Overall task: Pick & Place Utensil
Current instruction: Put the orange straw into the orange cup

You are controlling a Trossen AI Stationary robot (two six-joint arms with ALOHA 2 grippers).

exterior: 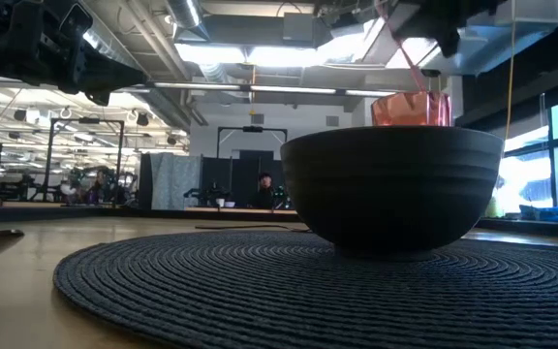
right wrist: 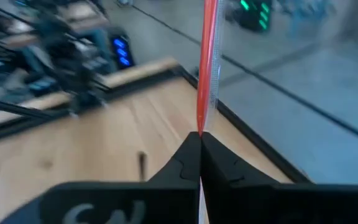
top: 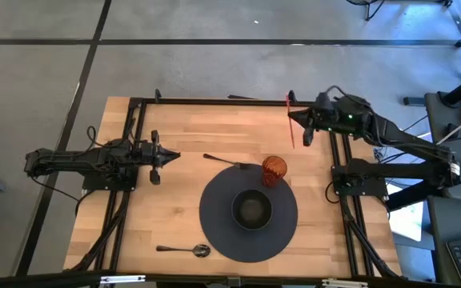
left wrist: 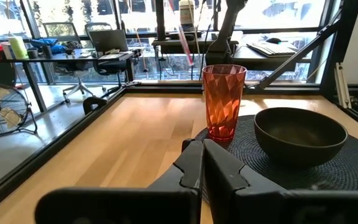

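Note:
A thin red straw is held in the air over the table's far right corner by my right gripper, which is shut on it. The straw also shows in the right wrist view, the low view and the left wrist view. An orange-red tumbler stands upright at the far edge of a dark round placemat. A dark bowl sits at the mat's middle. My left gripper is shut and waits above the table's left side, pointing toward the tumbler. My right gripper pinches the red straw between its two fingers, about at mid-length. The fingers come level from the table's right and lie across the straw. The straw is lifted clear of the table and tilted, with its long free end standing out beyond the fingertips.
A fork lies with its handle on the wood and its tines on the mat's far edge, just left of the tumbler. A spoon lies near the table's near edge, left of the mat. A black frame rail runs along the far and side edges. Bare wood lies between left arm and mat.

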